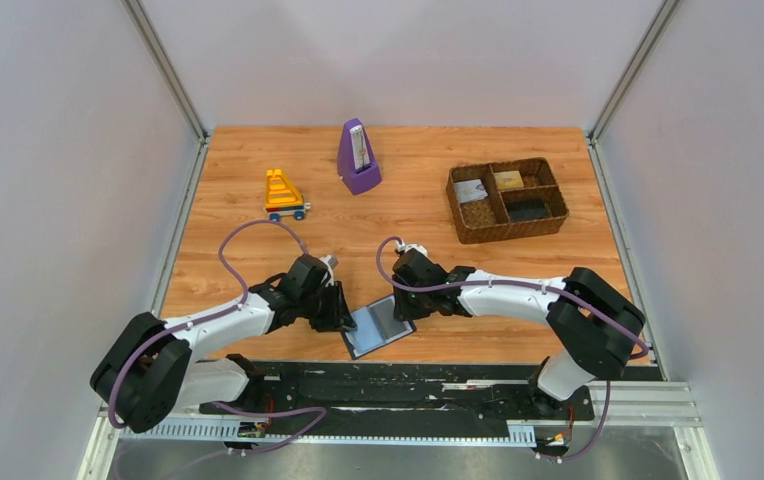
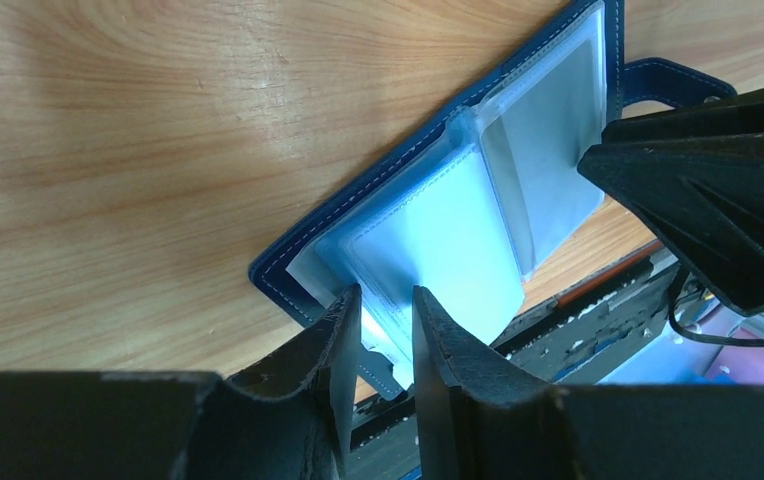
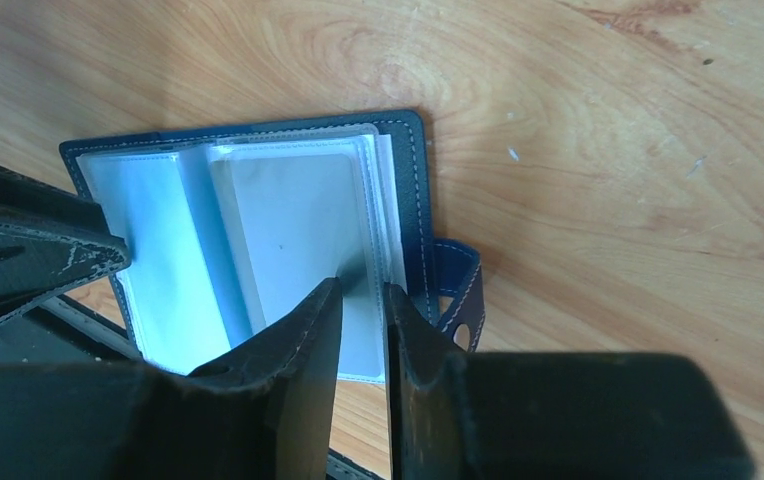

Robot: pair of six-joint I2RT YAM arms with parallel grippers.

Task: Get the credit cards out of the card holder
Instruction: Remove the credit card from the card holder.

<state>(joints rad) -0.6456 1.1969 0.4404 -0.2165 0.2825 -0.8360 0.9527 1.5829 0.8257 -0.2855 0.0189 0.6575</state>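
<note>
Expect light, stiff credit card (image 3: 298, 230) in floppy right sleeve of card holder (image 1: 366, 337), pinch at sleeve mouth; can't tell if narrowed left gripper (image 2: 383, 302), right gripper (image 3: 361, 292) grip pages.

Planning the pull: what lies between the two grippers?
The open card holder lies between the left gripper and the right gripper, nothing else; the top view shows it.

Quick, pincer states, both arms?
Left pincer: narrow gap at a card holder page edge; grip cannot be told.
Right pincer: slightly open over the card holder, holding nothing.
</note>
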